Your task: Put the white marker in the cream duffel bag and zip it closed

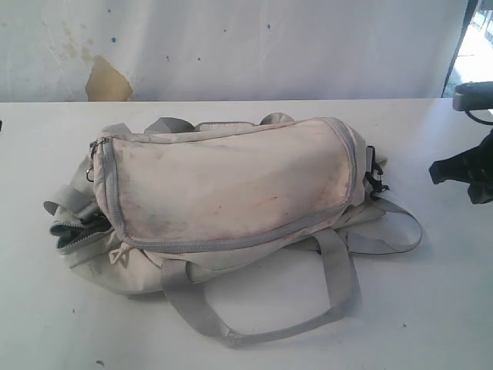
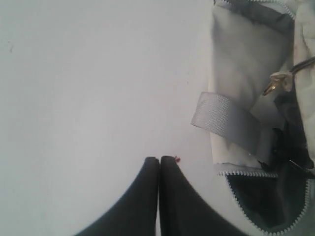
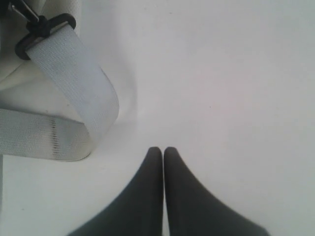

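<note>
Left claw (image 2: 159, 159) and right claw (image 3: 163, 149), each pinched tight and empty, flank the cream duffel bag (image 1: 231, 185) on the table (image 1: 431, 324).

- The left gripper (image 2: 159, 161) sits over the white table (image 2: 88, 88), its dark fingers pressed together with nothing between them.
- A tiny red speck (image 2: 177, 159) lies just beside the fingertips.
- The cream duffel bag (image 2: 241, 64) lies nearby, a grey webbing strap (image 2: 229, 123) across its end.
- One zipper (image 2: 246, 174) on it gapes open, dark inside.
</note>
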`<control>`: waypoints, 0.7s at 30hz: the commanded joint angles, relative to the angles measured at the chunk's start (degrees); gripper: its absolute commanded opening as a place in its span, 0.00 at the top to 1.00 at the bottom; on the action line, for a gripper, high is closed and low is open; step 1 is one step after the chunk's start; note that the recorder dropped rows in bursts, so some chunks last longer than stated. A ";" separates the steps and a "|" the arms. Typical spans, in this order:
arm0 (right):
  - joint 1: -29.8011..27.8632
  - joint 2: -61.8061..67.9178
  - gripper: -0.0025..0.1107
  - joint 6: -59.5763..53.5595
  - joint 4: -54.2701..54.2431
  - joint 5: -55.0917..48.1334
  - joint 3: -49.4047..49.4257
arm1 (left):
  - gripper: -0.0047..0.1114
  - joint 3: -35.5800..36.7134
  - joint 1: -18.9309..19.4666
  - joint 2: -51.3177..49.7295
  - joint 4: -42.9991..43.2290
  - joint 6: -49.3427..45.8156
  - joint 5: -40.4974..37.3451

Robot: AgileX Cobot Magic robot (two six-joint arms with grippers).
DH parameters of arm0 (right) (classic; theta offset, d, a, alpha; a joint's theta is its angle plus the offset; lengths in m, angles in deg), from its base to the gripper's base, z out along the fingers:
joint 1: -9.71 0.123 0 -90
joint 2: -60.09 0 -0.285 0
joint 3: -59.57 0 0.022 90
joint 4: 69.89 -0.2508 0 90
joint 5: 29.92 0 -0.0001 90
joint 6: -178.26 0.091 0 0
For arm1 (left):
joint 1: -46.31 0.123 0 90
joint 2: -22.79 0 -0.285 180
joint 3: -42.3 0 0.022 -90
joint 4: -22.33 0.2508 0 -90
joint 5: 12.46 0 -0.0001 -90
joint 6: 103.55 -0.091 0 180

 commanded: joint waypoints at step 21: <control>-0.27 -16.92 0.98 0.31 1.10 -1.68 1.84 | 0.96 10.33 -0.13 19.50 -0.18 -2.08 6.64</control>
